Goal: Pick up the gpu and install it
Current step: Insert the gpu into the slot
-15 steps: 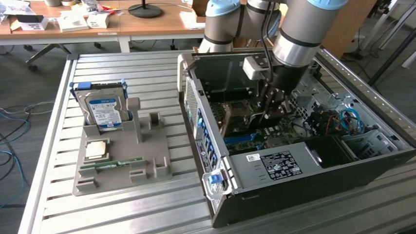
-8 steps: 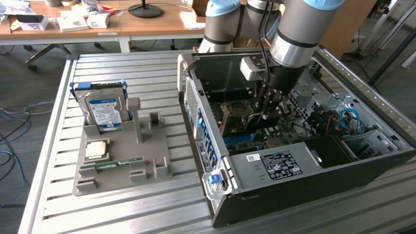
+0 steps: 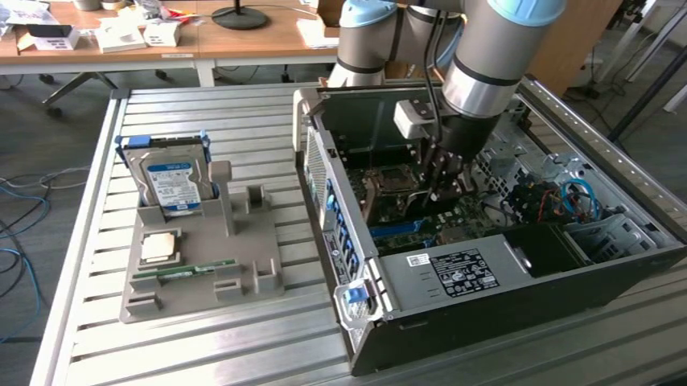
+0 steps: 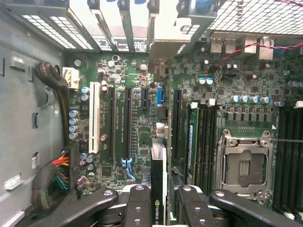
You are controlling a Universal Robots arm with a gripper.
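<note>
Inside the open black computer case [image 3: 451, 346], the gripper [image 4: 158, 205] pinches the flat gpu card [image 4: 158, 172] by its black cooler; it looks light, stiff and fragile.

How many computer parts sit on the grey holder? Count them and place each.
3: hard drive upright at the holder's far end; square chip flat just nearer the camera; memory stick lying nearest. Others could hide behind its posts.
</note>
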